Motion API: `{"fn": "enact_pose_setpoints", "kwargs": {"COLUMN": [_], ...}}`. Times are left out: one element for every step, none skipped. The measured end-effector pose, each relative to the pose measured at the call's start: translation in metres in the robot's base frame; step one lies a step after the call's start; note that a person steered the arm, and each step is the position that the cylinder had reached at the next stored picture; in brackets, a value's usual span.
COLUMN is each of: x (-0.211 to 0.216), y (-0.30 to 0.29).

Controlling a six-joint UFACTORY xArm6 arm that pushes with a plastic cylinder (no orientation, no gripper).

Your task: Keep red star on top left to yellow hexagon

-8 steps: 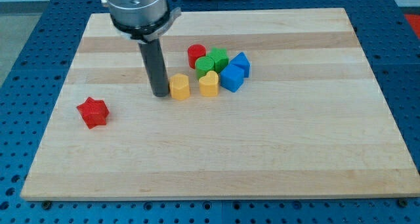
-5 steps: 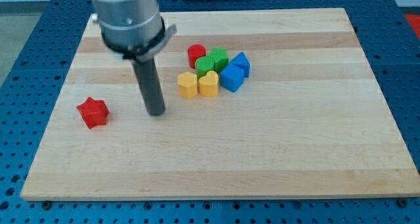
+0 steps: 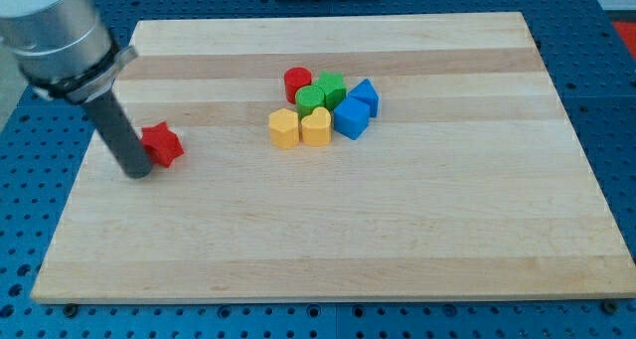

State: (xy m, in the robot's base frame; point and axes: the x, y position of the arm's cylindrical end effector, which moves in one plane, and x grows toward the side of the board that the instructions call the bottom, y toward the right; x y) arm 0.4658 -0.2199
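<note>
The red star (image 3: 162, 144) lies on the wooden board (image 3: 328, 230) at the view's left. My tip (image 3: 137, 172) stands right against the star's lower left side. The yellow hexagon (image 3: 284, 128) sits near the board's middle, well to the right of the star and about level with it. It touches the yellow heart-shaped block (image 3: 316, 126) on its right.
Behind the two yellow blocks sits a tight cluster: a red cylinder (image 3: 297, 83), two green blocks (image 3: 332, 85) (image 3: 311, 99), and two blue blocks (image 3: 364, 94) (image 3: 350, 117). The board's left edge runs close to my tip.
My tip swung from beside the yellow hexagon to the view's left, beside the red star. The hexagon shifted right against the yellow heart. The star moved up and right.
</note>
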Motion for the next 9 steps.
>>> {"fn": "enact_pose_setpoints", "kwargs": {"x": [0.003,0.022,0.013,-0.020,-0.044,-0.056,-0.056,-0.034,0.005], "y": [-0.002,-0.032,-0.042,-0.021,0.032,0.063,0.050,0.013,0.008]}}
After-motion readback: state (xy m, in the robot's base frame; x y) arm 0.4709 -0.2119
